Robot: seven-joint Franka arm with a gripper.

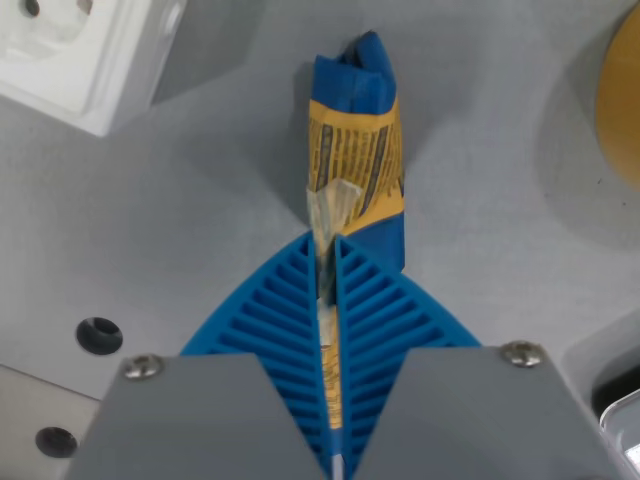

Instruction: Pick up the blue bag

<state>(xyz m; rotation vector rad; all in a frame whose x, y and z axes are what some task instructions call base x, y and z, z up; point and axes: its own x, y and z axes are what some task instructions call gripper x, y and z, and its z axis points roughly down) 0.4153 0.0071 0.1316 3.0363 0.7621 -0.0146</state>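
The blue bag (358, 150) with a yellow printed label hangs in the middle of the wrist view, squeezed flat and narrow. My gripper (328, 245) has two blue ribbed fingers (280, 320) pressed together on the bag's lower edge. The jaws are shut on it, with a thin strip of the bag showing between them. The bag casts a shadow on the grey surface (200, 200) behind it, so it looks held clear of the surface.
A white socket-like block (85, 50) lies at the top left. A yellow round object (622, 90) shows at the right edge. Two dark holes (98, 335) mark the surface at the lower left. A pale rim shows at the lower right.
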